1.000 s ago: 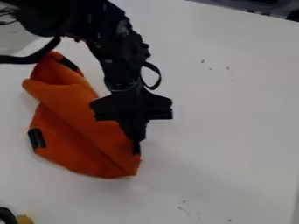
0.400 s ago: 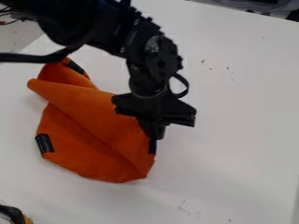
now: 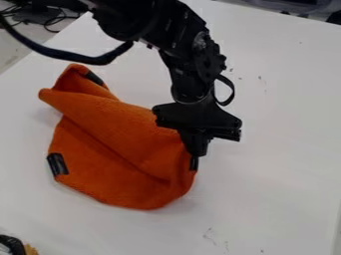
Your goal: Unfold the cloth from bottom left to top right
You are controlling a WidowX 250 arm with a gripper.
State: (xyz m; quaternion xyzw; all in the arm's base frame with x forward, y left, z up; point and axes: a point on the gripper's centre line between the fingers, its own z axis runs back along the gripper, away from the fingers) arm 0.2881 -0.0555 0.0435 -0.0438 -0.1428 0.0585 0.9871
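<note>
The black gripper hangs over the middle of the white table, its tips together at the right edge of the orange cloth. It is shut on that edge, right by a black patch on the cloth's right side. The cloth lies left of the gripper, with a diagonal fold across it and a raised, rolled part at its upper left. Other black patches mark its lower left edge and its top corner.
The white table extends around the cloth. At the bottom left corner lies a black and yellow object. Dark cables show beyond the table's upper left edge.
My gripper has moved right and slightly up, drawing the cloth's right edge along. The cloth has spread wider and shifted a little to the right.
</note>
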